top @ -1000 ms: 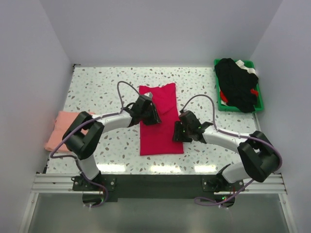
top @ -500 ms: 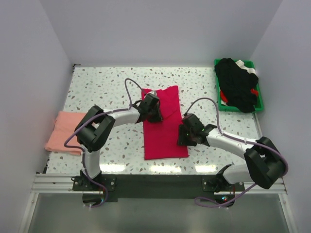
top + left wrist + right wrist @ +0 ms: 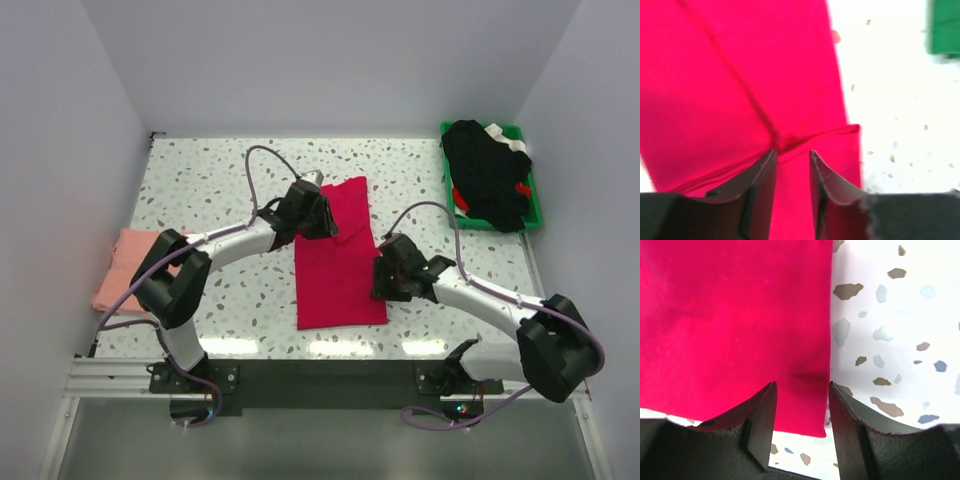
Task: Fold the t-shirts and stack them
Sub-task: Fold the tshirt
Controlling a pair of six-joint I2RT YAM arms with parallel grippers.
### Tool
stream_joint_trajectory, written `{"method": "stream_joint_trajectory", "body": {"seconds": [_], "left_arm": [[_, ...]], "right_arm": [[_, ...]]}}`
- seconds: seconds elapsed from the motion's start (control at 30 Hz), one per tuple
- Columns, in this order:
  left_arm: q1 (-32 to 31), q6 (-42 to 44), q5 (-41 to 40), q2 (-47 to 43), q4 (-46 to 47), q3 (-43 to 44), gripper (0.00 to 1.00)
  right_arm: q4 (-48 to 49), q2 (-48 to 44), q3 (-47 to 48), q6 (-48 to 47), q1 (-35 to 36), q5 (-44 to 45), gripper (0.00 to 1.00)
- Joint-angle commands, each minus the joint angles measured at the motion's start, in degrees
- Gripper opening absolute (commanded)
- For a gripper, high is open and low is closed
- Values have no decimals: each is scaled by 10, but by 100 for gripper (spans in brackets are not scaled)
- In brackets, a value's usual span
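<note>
The crimson-red t-shirt (image 3: 338, 262) lies folded into a long narrow strip in the middle of the table. It fills much of the left wrist view (image 3: 740, 75) and the right wrist view (image 3: 730, 315). My left gripper (image 3: 316, 214) is over the strip's far left part, its jaws a little apart above a crease (image 3: 792, 156), holding nothing. My right gripper (image 3: 384, 282) is open at the strip's near right edge, with the cloth's edge between its fingers (image 3: 802, 390). The salmon-pink t-shirt (image 3: 128, 268) lies folded at the table's left edge.
A green plastic bin (image 3: 528, 190) holding dark clothes stands at the back right; its corner shows in the left wrist view (image 3: 945, 27). White speckled tabletop (image 3: 200, 180) surrounds the red shirt. Walls close in the table on three sides.
The red shirt has slid slightly to the right. My left gripper has moved toward the far end of the strip. My right gripper has moved a little right and nearer along the shirt's edge.
</note>
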Motion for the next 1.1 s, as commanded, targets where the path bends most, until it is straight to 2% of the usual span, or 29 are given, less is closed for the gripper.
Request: {"method": "stream_joint_trajectory", "body": {"seconds": [0.0, 0.13, 0.27, 0.5, 0.67, 0.87, 0.97, 1.07], "left_arm": [[0, 22, 80, -41, 59, -18, 35], [-6, -3, 138, -36, 131, -53, 14], [-10, -14, 152, -10, 159, -77, 5], [-10, -22, 149, 59, 173, -82, 1], [-10, -37, 104, 65, 141, -97, 1], [-10, -37, 96, 63, 132, -96, 1], [-10, -36, 93, 63, 127, -94, 1], [-9, -36, 90, 63, 123, -96, 1]], "right_arm": [[-23, -30, 36, 1, -20, 20, 49], [-30, -43, 55, -15, -57, 16, 49], [-25, -27, 73, -30, -79, 6, 48], [7, 30, 126, -40, -92, -2, 48], [32, 84, 159, -40, -103, -5, 47], [71, 174, 185, -45, -112, 5, 46], [90, 219, 187, -47, -124, 15, 44], [93, 253, 186, -46, -138, 19, 37]]}}
